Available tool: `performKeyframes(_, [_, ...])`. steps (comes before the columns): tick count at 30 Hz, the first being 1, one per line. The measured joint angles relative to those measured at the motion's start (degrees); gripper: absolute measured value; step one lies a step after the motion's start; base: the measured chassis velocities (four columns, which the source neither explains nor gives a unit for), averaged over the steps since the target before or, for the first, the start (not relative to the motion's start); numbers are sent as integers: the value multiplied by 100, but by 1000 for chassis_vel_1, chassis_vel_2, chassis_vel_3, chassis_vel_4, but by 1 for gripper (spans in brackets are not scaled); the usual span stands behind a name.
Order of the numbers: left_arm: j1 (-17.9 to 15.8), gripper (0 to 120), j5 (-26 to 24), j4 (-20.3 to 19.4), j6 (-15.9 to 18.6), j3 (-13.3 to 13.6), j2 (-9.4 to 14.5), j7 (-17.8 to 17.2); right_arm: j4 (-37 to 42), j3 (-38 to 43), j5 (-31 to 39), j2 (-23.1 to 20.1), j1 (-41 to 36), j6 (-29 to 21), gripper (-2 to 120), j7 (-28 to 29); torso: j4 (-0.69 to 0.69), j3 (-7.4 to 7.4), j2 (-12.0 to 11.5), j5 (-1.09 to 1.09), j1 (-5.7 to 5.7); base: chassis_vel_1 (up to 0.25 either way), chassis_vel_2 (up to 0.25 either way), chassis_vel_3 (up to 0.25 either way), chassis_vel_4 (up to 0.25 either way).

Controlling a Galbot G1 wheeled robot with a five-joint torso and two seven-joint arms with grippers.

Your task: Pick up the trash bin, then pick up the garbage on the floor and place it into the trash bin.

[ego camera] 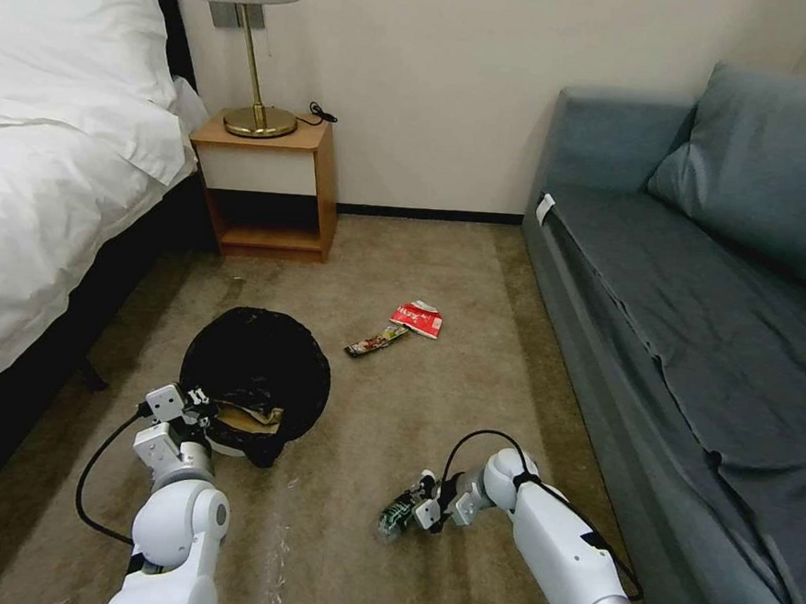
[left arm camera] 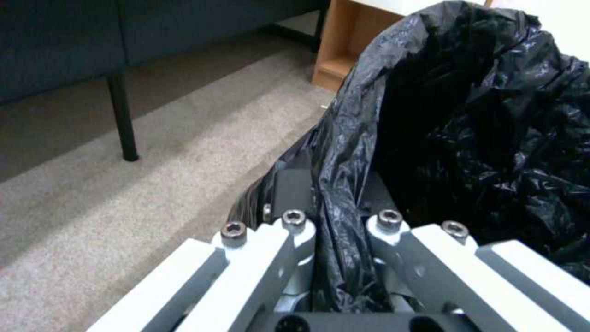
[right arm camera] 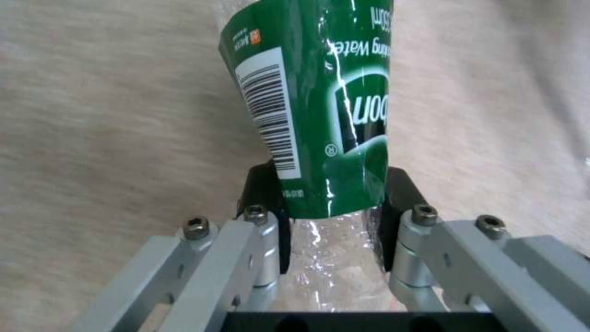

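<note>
The trash bin [ego camera: 256, 365], lined with a crinkled black bag [left arm camera: 479, 115], is held tilted off the carpet in front of me to the left. My left gripper [ego camera: 200, 407] is shut on its near rim, with the bag's edge pinched between the fingers [left arm camera: 289, 235]. A crumpled brown paper bag [ego camera: 249, 417] lies inside the bin. My right gripper [ego camera: 414, 510] is low over the carpet, shut on the clear bottle [ego camera: 395, 517], squeezing it just below its green label [right arm camera: 313, 115]. A red-and-white packet [ego camera: 417, 319] and a dark snack wrapper [ego camera: 374, 340] lie on the floor farther ahead.
A bed [ego camera: 44, 176] runs along the left, with its dark leg [left arm camera: 123, 120] near the bin. A grey sofa [ego camera: 697, 313] lines the right. A wooden nightstand [ego camera: 268, 187] with a brass lamp [ego camera: 252, 98] stands against the far wall. Open carpet lies between them.
</note>
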Motion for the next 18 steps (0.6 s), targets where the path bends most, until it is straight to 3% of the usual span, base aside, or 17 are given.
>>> performKeyframes(3, [-47,4,4,58,2,32,-3,-1,104,166,898,-70,57,-146,22,40,-1,0,0,-2,0,0,0,0,0])
performKeyframes(4, [-47,4,4,58,2,32,-3,-1,104,166,898,-70,57,-146,22,40,-1,0,0,-2,0,0,0,0,0])
performKeyframes(6, [-76,4,4,109,3,65,-7,-11,144,211,1754,-126,70,-317,22,178,-2,0,0,-2,0,0,0,0,0])
performKeyframes(7, [-76,4,4,109,3,65,-7,-11,144,211,1754,-126,70,-317,22,178,-2,0,0,-2,0,0,0,0,0])
performKeyframes(8, [-85,4,4,127,2,80,-9,-19,162,208,2305,-154,77,-434,22,288,-1,0,0,-2,0,0,0,0,0])
performKeyframes(10, [-86,4,4,131,3,84,-10,-20,167,204,2420,-159,77,-461,22,311,-2,0,0,-2,0,0,0,0,0])
performKeyframes(12, [-124,4,16,177,3,160,-10,-28,450,-91,4686,-254,105,-1165,22,993,-2,0,0,-2,0,0,0,0,0])
performKeyframes(13, [-124,4,16,177,3,160,-10,-28,450,-91,4686,-254,105,-1165,22,993,-2,0,0,-2,0,0,0,0,0])
performKeyframes(15, [-164,4,32,181,3,212,-13,-31,695,-261,5670,-247,216,-1425,22,1508,-2,-1,0,-2,0,0,0,0,0])
performKeyframes(18, [-183,4,48,166,7,263,-23,-36,1017,-389,6255,-193,358,-1615,22,1987,-1,-1,0,-3,0,0,0,0,0])
